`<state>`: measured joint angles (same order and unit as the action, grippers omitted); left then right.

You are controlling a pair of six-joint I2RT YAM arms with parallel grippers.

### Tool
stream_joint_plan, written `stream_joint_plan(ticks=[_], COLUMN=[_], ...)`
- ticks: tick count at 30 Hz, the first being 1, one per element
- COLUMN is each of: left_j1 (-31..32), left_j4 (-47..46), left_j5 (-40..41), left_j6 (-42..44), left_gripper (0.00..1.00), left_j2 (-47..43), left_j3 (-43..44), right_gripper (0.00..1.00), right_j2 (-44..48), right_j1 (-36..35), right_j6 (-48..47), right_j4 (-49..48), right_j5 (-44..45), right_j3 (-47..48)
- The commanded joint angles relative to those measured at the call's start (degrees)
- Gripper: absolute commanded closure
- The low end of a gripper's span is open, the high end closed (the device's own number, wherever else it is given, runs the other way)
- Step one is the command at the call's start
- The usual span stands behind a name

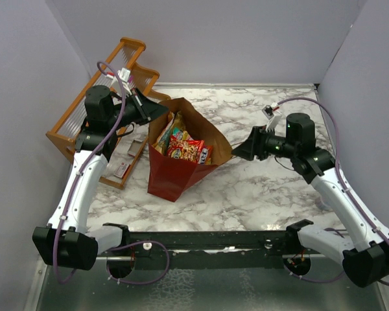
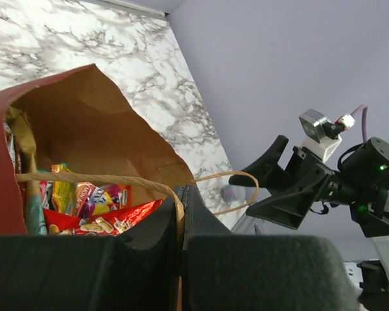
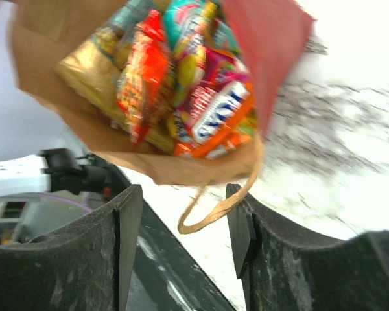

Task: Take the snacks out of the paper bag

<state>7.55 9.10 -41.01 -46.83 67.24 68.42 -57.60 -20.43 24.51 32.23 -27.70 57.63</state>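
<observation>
The paper bag (image 1: 172, 175) stands tilted mid-table, red outside and brown inside, with its mouth open. The snacks (image 1: 180, 148) fill it: red, teal and yellow packets and an orange chip bag with a white label (image 3: 215, 120). My left gripper (image 1: 157, 113) is at the bag's far-left rim, shut on a twine handle (image 2: 104, 179). My right gripper (image 1: 236, 153) is open beside the bag's right rim. The other twine handle (image 3: 215, 208) hangs loose between its fingers, touching the tip of the right-hand one. The snacks also show in the left wrist view (image 2: 94, 210).
A wooden rack (image 1: 110, 91) stands at the back left, with small packets (image 1: 122, 167) on its lower tray. Grey walls close in the marble table (image 1: 272, 194) on three sides. A black rail (image 1: 207, 241) runs along the near edge.
</observation>
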Motion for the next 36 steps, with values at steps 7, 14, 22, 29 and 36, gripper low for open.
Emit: stream_joint_plan(ticks=[7,14,22,29,36], left_j1=[-0.3,-0.3,-0.2,-0.3,-0.3], left_j4=[-4.4,-4.8,-5.7,-6.3,-7.9], left_j5=[-4.6,-4.2,-4.5,-4.9,-5.3], left_j6=[-3.4,-5.3,-6.4,-7.0,-8.2], left_gripper=[1.00,1.00,1.00,1.00,1.00], left_j2=[-3.3,-3.1,-3.0,-3.7,-4.2], left_j3=[1.4,2.2,1.6,1.1,-0.3], right_gripper=[0.00,0.13,0.14,0.19,0.21], right_j2=[2.6,-8.2,-15.4,-17.3,-22.7], right_j1=[-0.3,-0.9,-13.5,-14.1,-18.5], right_j6=[-3.7,0.7,13.1,24.9,28.4], right_j4=[13.2,8.2,-2.7,-15.8,-19.6], right_j5=[14.5,-3.9,5.6,4.3,6.1], right_j3=[17.1,22.9,16.2,6.9,6.9])
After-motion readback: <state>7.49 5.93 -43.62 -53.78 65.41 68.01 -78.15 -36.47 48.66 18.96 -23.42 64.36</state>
